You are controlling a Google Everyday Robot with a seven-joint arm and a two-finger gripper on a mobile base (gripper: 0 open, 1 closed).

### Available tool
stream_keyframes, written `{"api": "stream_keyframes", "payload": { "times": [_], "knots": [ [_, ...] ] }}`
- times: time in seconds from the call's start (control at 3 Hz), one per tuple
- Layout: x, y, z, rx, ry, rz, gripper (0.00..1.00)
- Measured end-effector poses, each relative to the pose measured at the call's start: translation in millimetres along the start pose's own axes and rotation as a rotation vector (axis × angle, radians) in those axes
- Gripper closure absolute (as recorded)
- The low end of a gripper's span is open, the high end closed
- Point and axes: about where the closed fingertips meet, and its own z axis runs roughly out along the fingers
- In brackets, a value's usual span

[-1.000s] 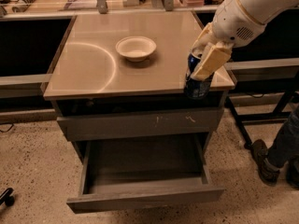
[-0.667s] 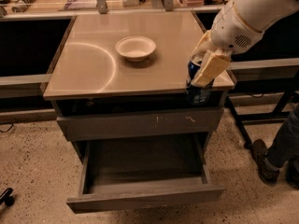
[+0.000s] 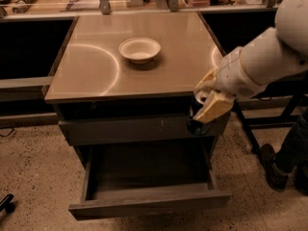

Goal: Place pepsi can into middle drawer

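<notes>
The pepsi can (image 3: 197,124) is dark blue with a silver top and is held in my gripper (image 3: 204,110), whose pale fingers (image 3: 214,107) are shut on its side. The can hangs just past the cabinet's front right corner, in front of the shut upper drawer front with pale scratch marks (image 3: 139,128). Below it the middle drawer (image 3: 150,206) is pulled out; its inside is dark and shows nothing in it. The can is above the drawer's right rear part.
A cream round bowl (image 3: 139,49) sits on the cabinet's tan top (image 3: 96,71). A person's leg and shoe (image 3: 281,162) stand at the right beside a dark table frame (image 3: 245,129). Speckled floor lies around the cabinet.
My gripper has carried the can down and forward off the top's right front corner, so it now hangs in front of the upper drawer front, over the open drawer.
</notes>
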Motion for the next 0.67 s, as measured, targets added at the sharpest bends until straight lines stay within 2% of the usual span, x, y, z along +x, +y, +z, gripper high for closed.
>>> {"api": "stream_keyframes", "payload": {
  "times": [0.33,0.67],
  "knots": [
    [35.1,44.9,70.0,0.0,-0.013,0.047,1.0],
    [35.1,44.9,70.0,0.0,-0.013,0.047,1.0]
  ]
}}
